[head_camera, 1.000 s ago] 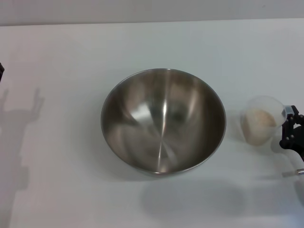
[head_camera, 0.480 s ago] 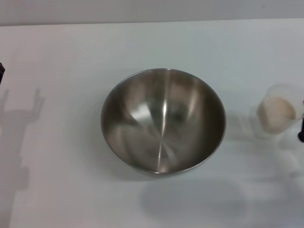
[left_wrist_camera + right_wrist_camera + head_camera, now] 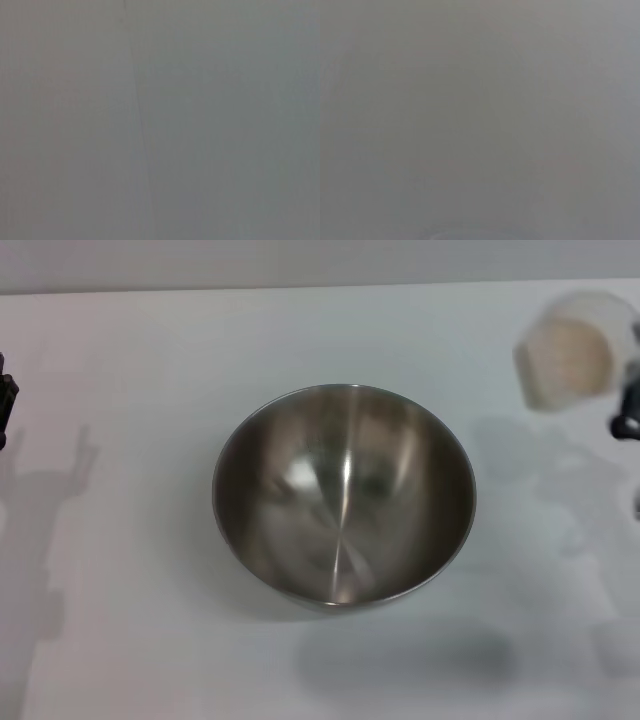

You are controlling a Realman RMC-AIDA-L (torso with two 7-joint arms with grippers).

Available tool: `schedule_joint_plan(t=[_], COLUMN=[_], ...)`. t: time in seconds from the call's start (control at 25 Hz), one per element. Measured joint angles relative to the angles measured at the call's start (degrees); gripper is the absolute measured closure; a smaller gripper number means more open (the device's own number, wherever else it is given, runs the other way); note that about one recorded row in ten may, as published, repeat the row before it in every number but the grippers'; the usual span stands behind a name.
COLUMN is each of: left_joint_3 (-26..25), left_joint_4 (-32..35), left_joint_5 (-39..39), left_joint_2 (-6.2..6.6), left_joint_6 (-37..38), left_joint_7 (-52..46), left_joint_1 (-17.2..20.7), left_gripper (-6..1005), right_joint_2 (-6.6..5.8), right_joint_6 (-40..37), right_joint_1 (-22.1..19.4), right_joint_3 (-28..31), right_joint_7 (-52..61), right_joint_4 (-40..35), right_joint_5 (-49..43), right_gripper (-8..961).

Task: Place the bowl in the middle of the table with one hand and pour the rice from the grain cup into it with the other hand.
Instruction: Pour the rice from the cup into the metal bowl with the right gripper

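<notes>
The steel bowl [image 3: 343, 495] stands empty in the middle of the white table [image 3: 140, 340] in the head view. The clear grain cup [image 3: 533, 378] is lifted above the table at the far right, right of the bowl and clear of its rim. It tilts a little and holds a pale heap of rice [image 3: 572, 352]. My right gripper [image 3: 628, 400] shows only as a dark part at the right edge, holding the cup by its side. My left gripper [image 3: 5, 400] is a dark sliver at the left edge, far from the bowl. Both wrist views show only plain grey.
Shadows of the cup and right arm fall on the table right of the bowl. The left arm's shadow lies on the table at the left. The table's far edge runs along the top of the head view.
The grain cup has risen from the table beside the bowl and moved up and away toward the far right, carried by my right gripper. The bowl has not moved.
</notes>
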Motion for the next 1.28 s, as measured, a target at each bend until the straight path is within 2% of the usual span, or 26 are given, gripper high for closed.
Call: schedule_joint_plan(t=[0.2, 0.24, 0.28, 0.4, 0.44, 0.48, 0.56, 0.84, 1.28], left_joint_3=[0.4, 0.5, 0.5, 0.6, 0.6, 0.6, 0.6, 0.7, 0.9], left_joint_4=[0.2, 0.2, 0.2, 0.2, 0.2, 0.2, 0.2, 0.2, 0.8], left_joint_5=[-0.1, -0.1, -0.1, -0.1, -0.1, -0.1, -0.1, -0.1, -0.1], left_joint_2=[-0.02, -0.02, -0.02, -0.02, -0.02, -0.02, -0.02, -0.03, -0.11], left_joint_6=[0.0, 0.0, 0.0, 0.0, 0.0, 0.0, -0.1, -0.1, -0.1], left_joint_7=[0.0, 0.0, 0.0, -0.1, -0.1, -0.1, -0.2, -0.2, -1.6], left_joint_1=[0.0, 0.0, 0.0, 0.0, 0.0, 0.0, -0.1, -0.4, -0.4], left_gripper=[183, 183, 183, 183, 183, 183, 183, 183, 184], right_joint_2=[-0.06, -0.02, -0.02, 0.04, 0.07, 0.07, 0.09, 0.22, 0.35], right_joint_6=[1.1, 2.7, 2.7, 5.0, 6.0, 6.0, 6.5, 8.7, 11.0], right_joint_1=[3.7, 4.1, 4.1, 4.2, 3.8, 3.8, 3.1, 2.8, 2.9], right_joint_3=[-0.1, -0.1, -0.1, -0.1, -0.1, -0.1, -0.1, -0.2, -0.2], right_joint_7=[-19.5, -29.3, -29.3, -43.3, -51.1, -51.1, -59.5, -74.2, -86.8], right_joint_4=[5.3, 7.5, 7.5, 10.9, 12.6, 12.6, 14.6, 16.9, 17.1], right_joint_5=[-2.9, -4.7, -4.7, -6.5, -8.0, -8.0, -10.8, -13.1, -16.4], right_gripper=[940, 940, 940, 940, 940, 941, 941, 942, 940])
